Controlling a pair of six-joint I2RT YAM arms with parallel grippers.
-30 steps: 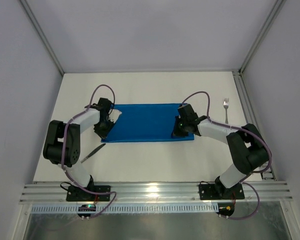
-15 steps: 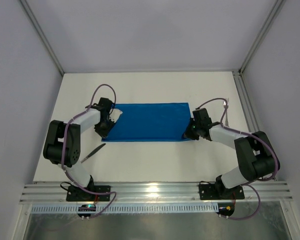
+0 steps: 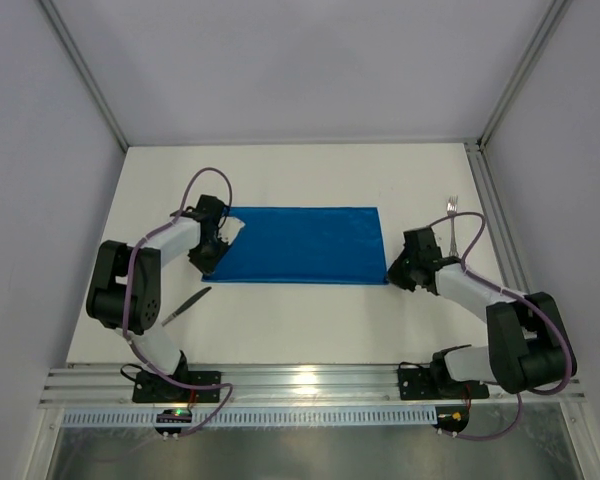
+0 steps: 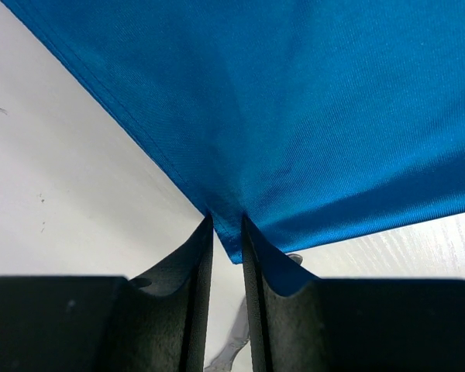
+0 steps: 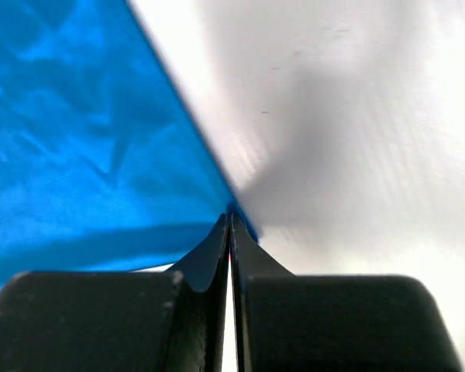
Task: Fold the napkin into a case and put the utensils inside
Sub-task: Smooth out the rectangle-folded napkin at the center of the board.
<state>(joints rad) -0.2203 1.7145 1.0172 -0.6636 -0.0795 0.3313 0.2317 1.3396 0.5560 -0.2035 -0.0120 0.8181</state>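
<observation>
Napkin (image 3: 300,245) spread flat on the tabletop (image 3: 300,320), long axis running left to right, and neither near corner is taken yet! At the near-left corner the left tool (image 3: 206,272) stands part open around the cloth; the right tool (image 3: 395,275) slides shut over the very tip of the near-right one. All the cloth lies beyond them, so the fold looks set to go away from the bases. Overhead shows the fork (image 3: 452,207) far right and the knife (image 3: 186,304) near left, both off the cloth. Only the left wrist view shows cloth between the fingers.
</observation>
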